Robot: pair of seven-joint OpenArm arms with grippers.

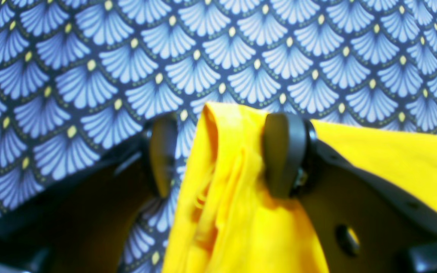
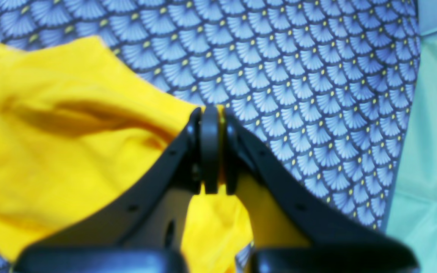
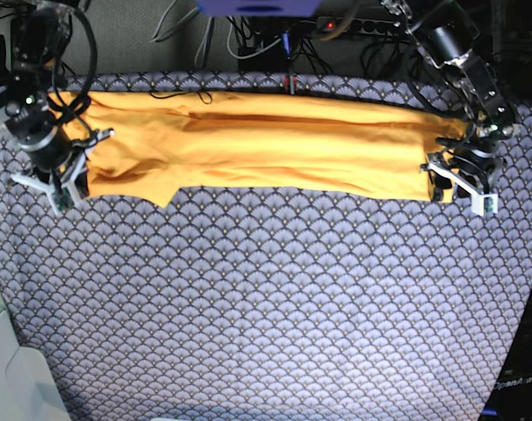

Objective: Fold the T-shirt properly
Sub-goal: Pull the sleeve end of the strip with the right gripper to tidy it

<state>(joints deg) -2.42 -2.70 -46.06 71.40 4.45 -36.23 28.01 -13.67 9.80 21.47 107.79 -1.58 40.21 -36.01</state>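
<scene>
The yellow-orange T-shirt [image 3: 266, 145] lies folded into a long band across the far side of the table. At the band's right end in the base view, my left gripper [image 3: 455, 180] stands open. In the left wrist view its fingers [image 1: 285, 155] straddle a bunched edge of the T-shirt [image 1: 237, 197], and the other pad stays clear of the fabric. My right gripper [image 3: 68, 171] is at the band's left end. The right wrist view shows the right gripper [image 2: 211, 148] shut on a thin edge of the T-shirt [image 2: 63, 144].
A blue-grey scallop-patterned cloth [image 3: 275, 298] covers the whole table. Cables and a power strip [image 3: 336, 22] run behind the far edge. A pale green surface [image 2: 431, 151] borders the cloth beside the right gripper.
</scene>
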